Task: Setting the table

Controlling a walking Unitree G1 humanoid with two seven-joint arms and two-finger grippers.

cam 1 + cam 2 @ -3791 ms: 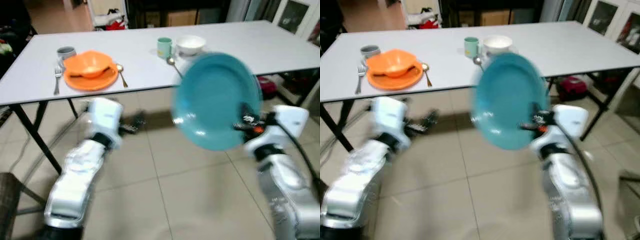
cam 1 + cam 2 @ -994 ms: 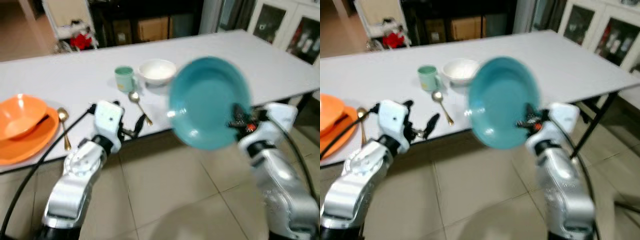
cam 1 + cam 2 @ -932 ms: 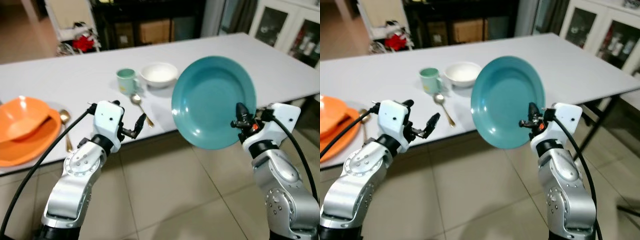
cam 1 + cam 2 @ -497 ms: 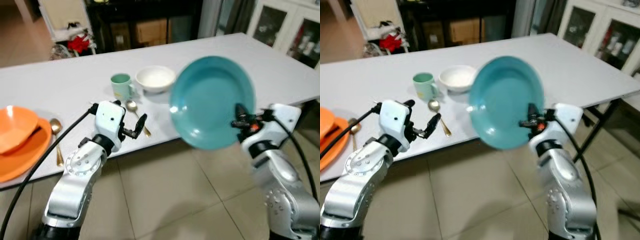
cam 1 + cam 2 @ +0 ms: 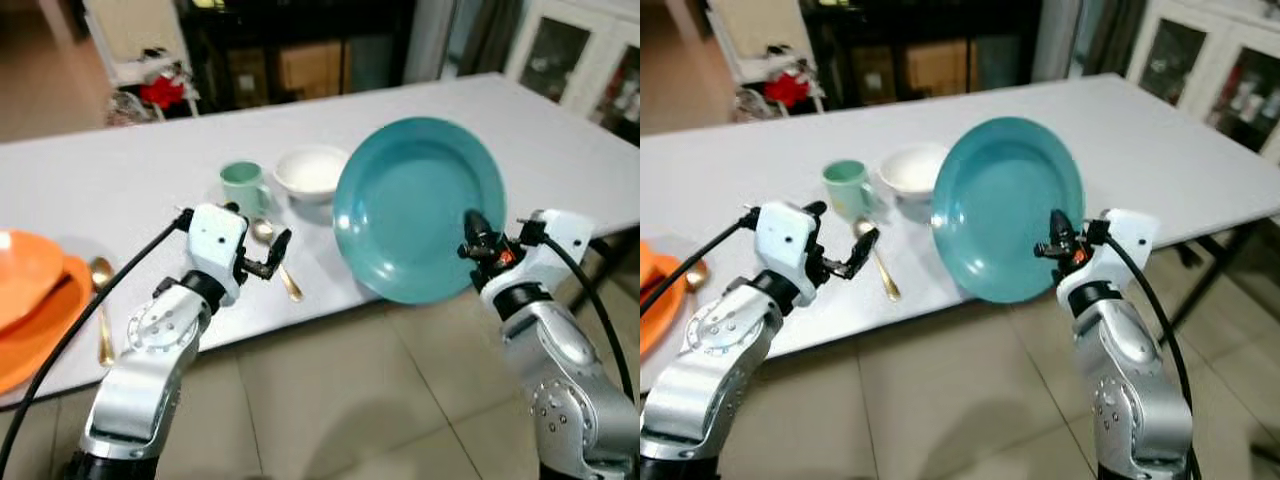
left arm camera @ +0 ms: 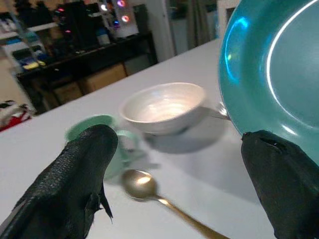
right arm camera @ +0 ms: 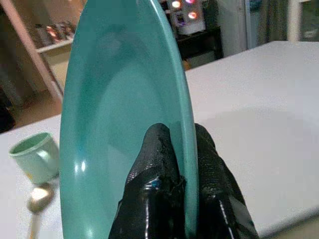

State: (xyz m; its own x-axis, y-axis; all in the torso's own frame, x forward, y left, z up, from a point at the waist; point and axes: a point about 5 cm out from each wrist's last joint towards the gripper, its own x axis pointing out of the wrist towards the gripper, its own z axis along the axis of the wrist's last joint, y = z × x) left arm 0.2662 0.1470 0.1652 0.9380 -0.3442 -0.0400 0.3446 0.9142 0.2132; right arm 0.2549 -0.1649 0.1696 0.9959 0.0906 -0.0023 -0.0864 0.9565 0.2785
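The whole scene had slid left since a moment earlier. Past the orange plate, the left gripper hovered with fingers spread over a gold spoon, near the green mug and white bowl. The right gripper still pinched the teal plate, tilted above the table edge.

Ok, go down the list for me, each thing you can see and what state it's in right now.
Teal plate: held on edge, tilted, above the table edge.
Right end effector: shut on the plate's rim.
Left end effector: open, holding nothing.
White bowl: upright on the table, looks unfilled.
Green mug: upright.
Gold spoon: lying flat.
Orange bowl: sitting on an orange plate.
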